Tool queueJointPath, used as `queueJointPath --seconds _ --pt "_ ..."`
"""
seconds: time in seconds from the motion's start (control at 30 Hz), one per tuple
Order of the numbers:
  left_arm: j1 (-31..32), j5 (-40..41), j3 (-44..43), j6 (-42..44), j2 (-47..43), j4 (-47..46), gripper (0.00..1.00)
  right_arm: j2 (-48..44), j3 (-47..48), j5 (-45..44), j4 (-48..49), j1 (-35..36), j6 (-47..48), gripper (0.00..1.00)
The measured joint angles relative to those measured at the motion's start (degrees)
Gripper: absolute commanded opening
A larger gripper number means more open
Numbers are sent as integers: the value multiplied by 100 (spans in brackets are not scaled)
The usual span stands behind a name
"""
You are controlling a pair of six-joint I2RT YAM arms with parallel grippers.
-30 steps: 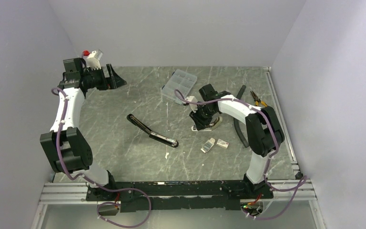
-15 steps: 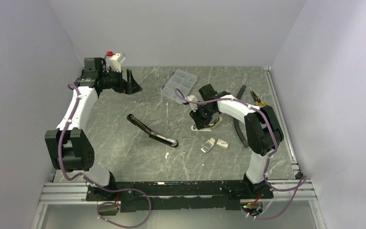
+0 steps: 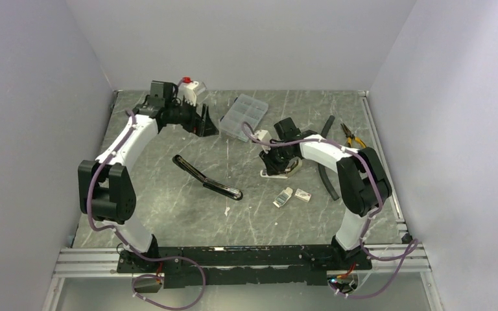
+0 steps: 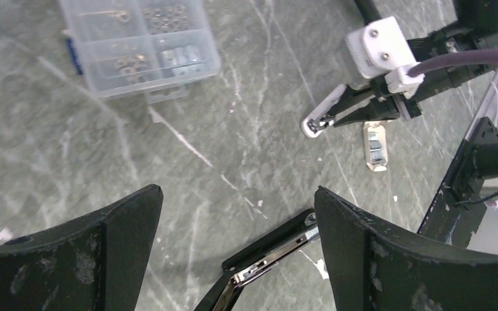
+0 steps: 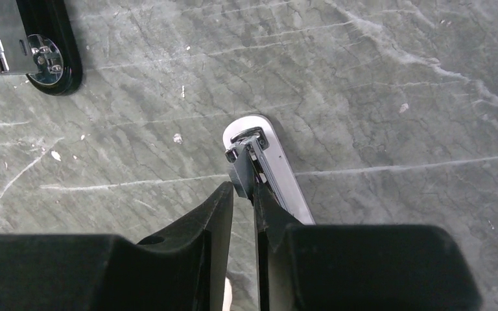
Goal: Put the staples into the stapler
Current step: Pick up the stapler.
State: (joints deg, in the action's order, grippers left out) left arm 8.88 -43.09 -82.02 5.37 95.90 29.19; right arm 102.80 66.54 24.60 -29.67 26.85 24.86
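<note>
A long black stapler [image 3: 206, 176] lies folded open on the table's middle, its metal channel facing up; it also shows in the left wrist view [image 4: 266, 256]. The white staple box lies in two parts, tray [image 3: 284, 197] and sleeve [image 3: 303, 195]; the tray shows silvery staples [image 4: 375, 146]. My left gripper [image 3: 205, 123] is open and empty, high above the table near the back [image 4: 237, 194]. My right gripper [image 3: 277, 165] is shut [image 5: 243, 191] on the black upper part of a small white-and-black stapler-like tool [image 5: 269, 159], held down at the table [image 4: 318, 120].
A clear compartment case [image 3: 243, 116] sits at the back middle [image 4: 139, 45]. Orange-handled pliers [image 3: 351, 135] and a black bar [image 3: 327, 175] lie at the right. A black-and-metal part [image 5: 45, 52] shows at the top left of the right wrist view.
My left arm has swung right from the back left corner to beside the compartment case, still open. The right gripper has stayed on its tool.
</note>
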Motion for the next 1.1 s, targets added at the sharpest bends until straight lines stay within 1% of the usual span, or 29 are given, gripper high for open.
queueJointPath --seconds 0.27,0.47,0.7,1.0,1.1 --pt "636 -487 682 -15 94 -734 87 -170 -337 164 466 -92 -50 15" --pt "968 -708 1108 -17 328 -1165 85 -245 -446 308 640 -140 -20 10" --pt "1115 -763 1152 -17 551 -1353 85 -271 -446 522 708 -153 142 6" --pt "1130 -809 1152 -22 551 -1373 86 -501 -446 608 704 -214 321 5" --pt "1130 -835 1150 -210 562 -1453 86 -691 -446 614 704 -254 321 5"
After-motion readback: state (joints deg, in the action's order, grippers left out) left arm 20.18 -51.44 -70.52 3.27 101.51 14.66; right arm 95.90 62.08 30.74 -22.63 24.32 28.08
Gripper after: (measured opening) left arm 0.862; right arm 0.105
